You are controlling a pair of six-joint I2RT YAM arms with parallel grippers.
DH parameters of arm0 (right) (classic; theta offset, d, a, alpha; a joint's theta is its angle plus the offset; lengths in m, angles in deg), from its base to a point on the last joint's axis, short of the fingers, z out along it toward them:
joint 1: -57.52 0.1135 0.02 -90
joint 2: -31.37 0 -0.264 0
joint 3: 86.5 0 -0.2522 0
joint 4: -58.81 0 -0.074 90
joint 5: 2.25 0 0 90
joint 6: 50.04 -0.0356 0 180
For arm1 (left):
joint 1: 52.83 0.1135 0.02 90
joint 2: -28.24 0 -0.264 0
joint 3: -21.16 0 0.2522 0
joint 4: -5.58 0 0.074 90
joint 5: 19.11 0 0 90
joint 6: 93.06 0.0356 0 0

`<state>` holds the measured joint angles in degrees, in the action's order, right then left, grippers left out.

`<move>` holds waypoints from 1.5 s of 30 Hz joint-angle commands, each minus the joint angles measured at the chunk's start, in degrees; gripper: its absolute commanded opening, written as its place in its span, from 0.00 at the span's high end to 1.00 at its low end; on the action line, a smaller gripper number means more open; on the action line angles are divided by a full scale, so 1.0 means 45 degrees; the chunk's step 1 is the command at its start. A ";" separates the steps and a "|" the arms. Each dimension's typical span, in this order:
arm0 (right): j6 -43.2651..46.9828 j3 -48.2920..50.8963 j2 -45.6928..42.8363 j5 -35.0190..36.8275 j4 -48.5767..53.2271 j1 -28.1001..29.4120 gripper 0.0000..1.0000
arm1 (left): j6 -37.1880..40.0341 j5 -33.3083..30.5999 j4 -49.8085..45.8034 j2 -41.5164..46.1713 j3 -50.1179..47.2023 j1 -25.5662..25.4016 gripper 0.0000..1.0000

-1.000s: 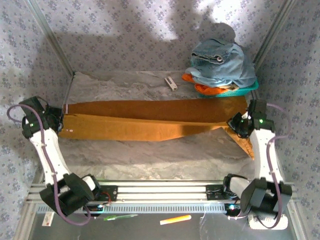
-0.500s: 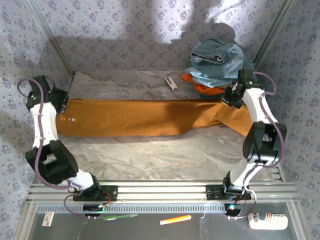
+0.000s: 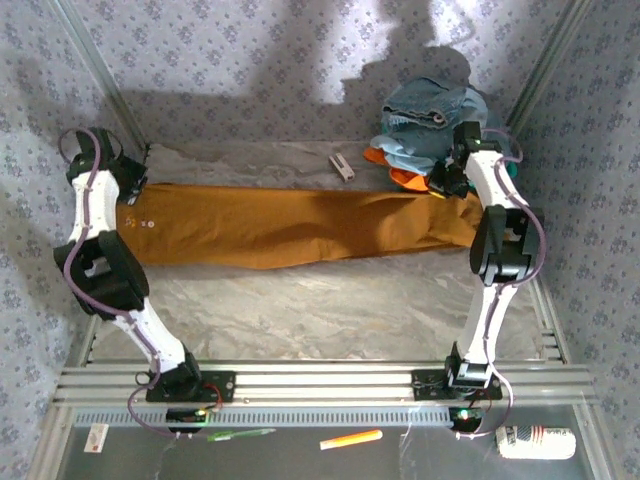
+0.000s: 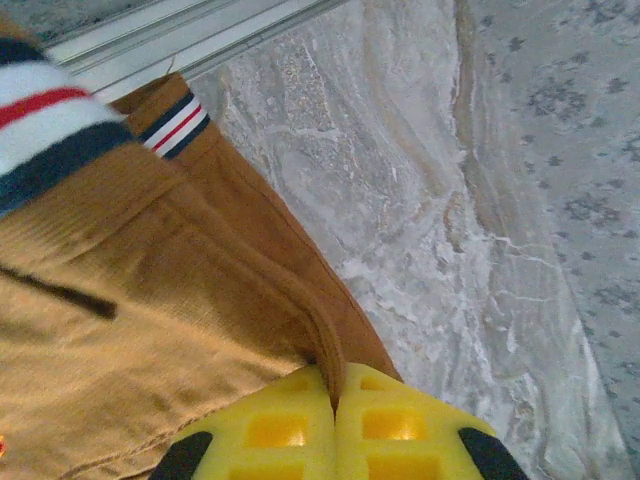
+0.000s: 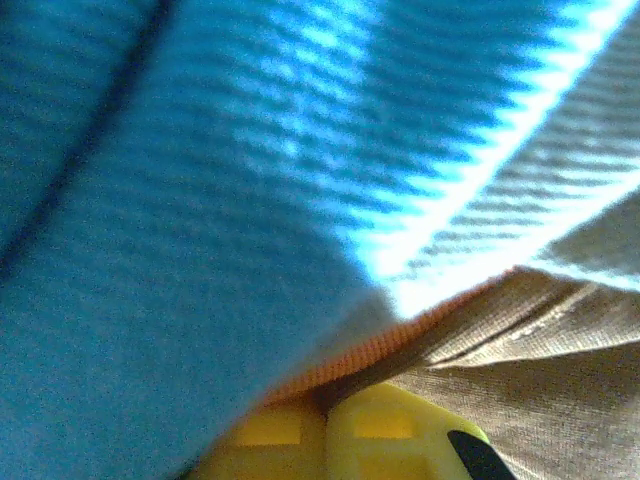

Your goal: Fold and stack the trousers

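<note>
Your left gripper is closed on an edge of the trousers, at the waist end. In the left wrist view the yellow fingers press together with a fold of the mustard cloth pinched between them, and the striped waistband lining lies at 10 o'clock from them. Your right gripper is also closed, on the other end of the trousers. In its wrist view a cloth edge runs in between the yellow fingers, and the blue denim garment is very near above.

From above, the trousers lie stretched as one long band across the far half of the marble table, from 9 o'clock to 3 o'clock. The denim garment sits at 1 o'clock, on an orange cloth, just beside your right gripper. A small pale clip-like object lies at 12 o'clock, a little apart from the trousers.
</note>
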<state>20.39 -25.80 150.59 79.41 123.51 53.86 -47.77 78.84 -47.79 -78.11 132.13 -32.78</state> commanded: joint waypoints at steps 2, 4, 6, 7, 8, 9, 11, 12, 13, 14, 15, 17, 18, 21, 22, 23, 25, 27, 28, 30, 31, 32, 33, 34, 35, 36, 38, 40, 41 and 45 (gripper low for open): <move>0.0569 -0.0642 0.1003 0.1622 0.0685 -0.0013 0.90 | 0.1123 -0.1428 -0.0387 -0.1888 0.2390 -0.0153 0.99; 0.0509 -0.0549 0.1029 0.1630 0.0678 0.0090 0.76 | 0.1185 -0.1342 -0.0383 -0.2389 0.2574 -0.0235 0.89; 0.0406 -0.0424 0.0859 0.1568 0.0658 0.0164 0.67 | 0.1204 -0.1208 -0.0345 -0.2708 0.2652 -0.0276 0.68; 0.0368 -0.0312 0.0662 0.1461 0.0639 0.0198 0.63 | 0.1243 -0.1016 -0.0341 -0.2817 0.2721 -0.0296 0.59; 0.0336 -0.0143 0.0400 0.1350 0.0607 0.0208 0.60 | 0.1288 -0.0884 -0.0421 -0.2881 0.2767 -0.0315 0.48; 0.0283 0.0086 0.0068 0.1291 0.0555 0.0227 0.58 | 0.1285 -0.0853 -0.0522 -0.2862 0.2765 -0.0335 0.40; 0.0136 0.0740 -0.0884 0.1228 0.0257 0.0252 0.54 | 0.1164 -0.0838 -0.0611 -0.2444 0.2378 -0.0374 0.25; 0.0020 0.1069 -0.1350 0.1247 0.0121 0.0276 0.53 | 0.1031 -0.0847 -0.0507 -0.2112 0.2006 -0.0374 0.18; -0.0113 0.1467 -0.1877 0.1248 -0.0035 0.0285 0.51 | 0.0845 -0.0838 -0.0313 -0.1594 0.1457 -0.0368 0.15; -0.0235 0.1793 -0.2268 0.1296 -0.0143 0.0314 0.51 | 0.0487 -0.0819 -0.0188 -0.1140 0.0890 -0.0357 0.14; -0.0433 0.2480 -0.2959 0.1465 -0.0439 0.0424 0.50 | -0.0088 -0.0562 0.0026 -0.0496 0.0064 -0.0355 0.12; -0.0859 0.3595 -0.3926 0.1455 -0.1005 0.0728 0.49 | -0.0799 -0.0180 0.1139 0.1042 -0.1992 -0.0624 0.09; -0.1049 0.4136 -0.4309 0.1427 -0.1309 0.0932 0.49 | -0.0891 -0.0561 0.1475 0.1748 -0.3003 -0.0853 0.08; -0.1305 0.5479 -0.5168 0.1420 -0.1986 0.1940 0.48 | -0.1014 -0.1176 0.2329 0.3812 -0.6460 -0.1251 0.04; -0.1295 0.5724 -0.5293 0.1527 -0.2013 0.2293 0.48 | -0.1189 -0.1004 0.2602 0.4424 -0.7636 -0.1172 0.04; -0.1314 0.6055 -0.5375 0.1591 -0.2075 0.2627 0.48 | -0.1317 -0.0961 0.2822 0.5043 -0.8633 -0.1094 0.04; -0.1414 0.6604 -0.5567 0.1432 -0.2422 0.3238 0.48 | -0.1323 -0.0972 0.3232 0.6199 -1.0233 -0.1060 0.04; -0.1657 0.7261 -0.5707 0.1156 -0.2978 0.3918 0.48 | -0.1179 -0.1368 0.2988 0.7240 -1.1061 -0.0998 0.03; -0.1765 0.7484 -0.5683 0.1057 -0.3199 0.4163 0.48 | -0.1188 -0.1382 0.3034 0.7570 -1.1373 -0.0994 0.02; -0.1975 0.7827 -0.5468 0.0984 -0.3575 0.4640 0.48 | -0.1027 -0.1230 0.3366 0.7990 -1.1972 -0.1002 0.03; -0.2007 0.7913 -0.5282 0.1035 -0.3612 0.4824 0.48 | -0.1037 -0.1173 0.3562 0.8030 -1.2246 -0.0997 0.04; -0.2076 0.7952 -0.5075 0.1090 -0.3620 0.4985 0.48 | -0.1079 -0.1124 0.3706 0.7981 -1.2398 -0.0980 0.04; -0.2092 0.7998 -0.4897 0.1045 -0.3775 0.5099 0.49 | -0.1061 -0.1024 0.3914 0.7894 -1.2520 -0.0995 0.05; -0.2068 0.8040 -0.4697 0.0992 -0.4019 0.5183 0.50 | -0.1042 -0.0966 0.4189 0.7778 -1.2643 -0.0995 0.07; -0.2069 0.8076 -0.4522 0.0991 -0.4114 0.5274 0.51 | -0.1024 -0.0978 0.4480 0.7628 -1.2736 -0.0984 0.08; -0.2069 0.8109 -0.4393 0.0984 -0.4210 0.5329 0.52 | -0.0986 -0.1044 0.4877 0.7458 -1.2806 -0.0989 0.09; -0.2089 0.8128 -0.3891 0.1038 -0.4474 0.5476 0.53 | -0.1018 -0.1454 0.5483 0.6825 -1.2693 -0.0959 0.11; -0.2077 0.7991 -0.3291 0.0986 -0.4550 0.5501 0.55 | -0.1080 -0.1304 0.6293 0.5980 -1.2471 -0.0902 0.18; -0.2043 0.7913 -0.3081 0.0977 -0.4593 0.5501 0.56 | -0.1186 -0.1297 0.6501 0.5499 -1.2246 -0.0885 0.21; -0.1901 0.7356 -0.1953 0.1272 -0.4402 0.5452 0.58 | -0.1184 -0.0854 0.7057 0.4047 -1.1367 -0.0809 0.38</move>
<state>11.88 9.50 138.94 83.93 102.98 78.40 -52.95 74.31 -21.17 -57.08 77.68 -37.04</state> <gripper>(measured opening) 0.426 0.653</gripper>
